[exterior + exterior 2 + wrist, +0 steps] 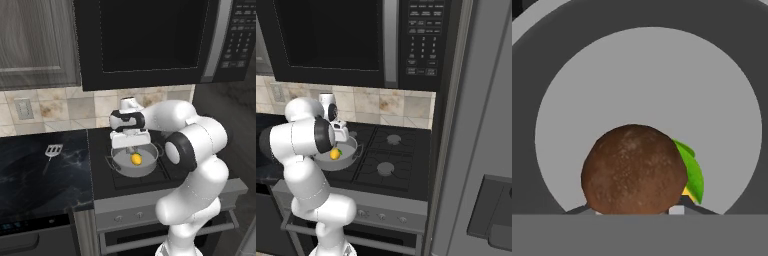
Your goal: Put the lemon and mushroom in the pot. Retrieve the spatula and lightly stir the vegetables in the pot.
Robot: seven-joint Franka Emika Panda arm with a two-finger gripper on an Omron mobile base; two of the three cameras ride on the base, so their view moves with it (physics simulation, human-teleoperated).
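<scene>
Gripper (pixel 131 150) closed on mushroom (pixel 633 170), apparently just above pot (pixel 150 156).
Lemon (pixel 136 159) in; spatula (pixel 53 150) untouched on counter (pixel 45 185).

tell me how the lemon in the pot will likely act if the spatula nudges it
The lemon looks small, oval and smooth, so it would probably roll or skid rather than tip. The pot floor looks flat with a raised wall, which should likely stop it. The spatula head is slotted and flat, so it may slip past.

No readable text, labels or numbers except on the microwave keypad.
</scene>
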